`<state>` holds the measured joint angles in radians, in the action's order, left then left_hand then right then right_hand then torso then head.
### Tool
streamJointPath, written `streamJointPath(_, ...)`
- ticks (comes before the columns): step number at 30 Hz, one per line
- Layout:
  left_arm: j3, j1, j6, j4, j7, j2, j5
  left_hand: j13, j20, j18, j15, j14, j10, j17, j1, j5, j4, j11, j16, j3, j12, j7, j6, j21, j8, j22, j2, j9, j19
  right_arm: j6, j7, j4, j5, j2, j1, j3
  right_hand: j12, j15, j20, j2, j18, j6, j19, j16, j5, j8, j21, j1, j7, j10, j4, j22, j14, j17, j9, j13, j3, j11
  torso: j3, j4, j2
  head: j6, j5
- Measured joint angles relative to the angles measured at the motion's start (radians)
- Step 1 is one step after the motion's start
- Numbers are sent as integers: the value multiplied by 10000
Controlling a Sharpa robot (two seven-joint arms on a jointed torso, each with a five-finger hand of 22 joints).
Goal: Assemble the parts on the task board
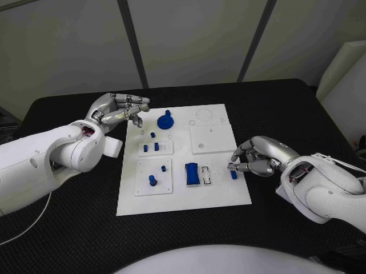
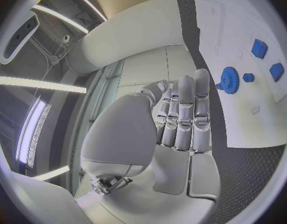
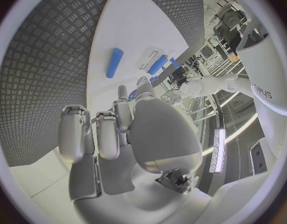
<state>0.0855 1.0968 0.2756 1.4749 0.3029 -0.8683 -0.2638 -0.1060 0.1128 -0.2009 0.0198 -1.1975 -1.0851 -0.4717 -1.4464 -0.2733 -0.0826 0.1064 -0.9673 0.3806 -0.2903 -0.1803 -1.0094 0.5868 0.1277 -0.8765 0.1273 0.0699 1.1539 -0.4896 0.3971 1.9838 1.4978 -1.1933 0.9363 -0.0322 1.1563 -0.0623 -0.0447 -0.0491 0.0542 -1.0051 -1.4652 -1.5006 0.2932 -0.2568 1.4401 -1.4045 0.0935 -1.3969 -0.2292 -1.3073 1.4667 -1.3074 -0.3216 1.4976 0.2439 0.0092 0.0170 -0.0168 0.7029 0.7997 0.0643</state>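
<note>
The white task board lies in the middle of the table. My left hand hovers over its far left corner, fingers loosely bent, holding nothing. A blue gear stands just right of that hand; the left wrist view shows this gear beyond the fingertips. My right hand hangs at the board's right edge with its fingers curved and nothing in them. A small blue peg lies on the board just below its fingertips; in the right wrist view the peg is clear of the fingers.
A blue block and a white piece sit mid-board. Small blue pieces stand in the left inset plates, with two others nearer me. A plain square plate lies at the right. Black table surrounds the board.
</note>
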Motion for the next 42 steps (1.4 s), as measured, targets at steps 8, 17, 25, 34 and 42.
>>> streamJointPath(8,-1,-34,-4,8,0,-8,0,1,0,0,0,0,0,0,0,0,0,0,0,0,0,0,0,0,0,-1,0,0,0,313,369,-79,534,-94,-13,5,-51,0,0,2,1,-590,0,51,59,52,-46,2,-147,-23,-210,0,0,0,64,-3,210,-24,1,11,10,14,196)
streamJointPath(17,-1,-54,-18,8,0,-11,0,1,0,0,0,0,0,-1,0,0,0,0,0,0,0,0,0,0,0,-1,0,0,0,769,892,-187,1173,15,-18,5,-85,-2,1,152,1,-728,0,51,59,93,-46,152,-190,-74,-349,0,0,1,39,-242,404,-75,-18,44,4,35,253)
streamJointPath(25,-1,-62,-25,12,0,-11,0,1,0,0,0,0,0,-1,0,0,0,0,0,0,0,0,0,1,0,-2,0,0,0,1114,1131,-372,1438,305,-27,8,-85,-1,1,202,1,-728,0,51,59,137,-46,203,-189,-73,-388,0,0,-7,31,-710,443,-75,-19,52,0,51,239)
streamJointPath(34,-1,-68,-33,12,0,-10,0,2,0,0,0,0,0,-2,0,0,0,0,0,0,0,0,0,1,0,-3,0,0,0,1338,1221,-540,1571,585,-69,-20,-85,-2,1,202,0,-761,0,51,59,128,-46,203,-162,-72,-388,0,0,-6,-6,-732,442,-74,-22,54,-2,71,220)
streamJointPath(42,-1,-70,-37,21,0,-27,0,2,0,0,0,0,0,-2,0,0,0,0,0,0,0,0,0,1,0,-3,0,0,0,1547,1246,-613,1762,742,-115,-88,-127,-1,1,311,0,-886,0,89,177,172,-84,-115,-216,-50,-212,0,0,-5,-79,-882,382,-93,-27,57,-1,113,181)
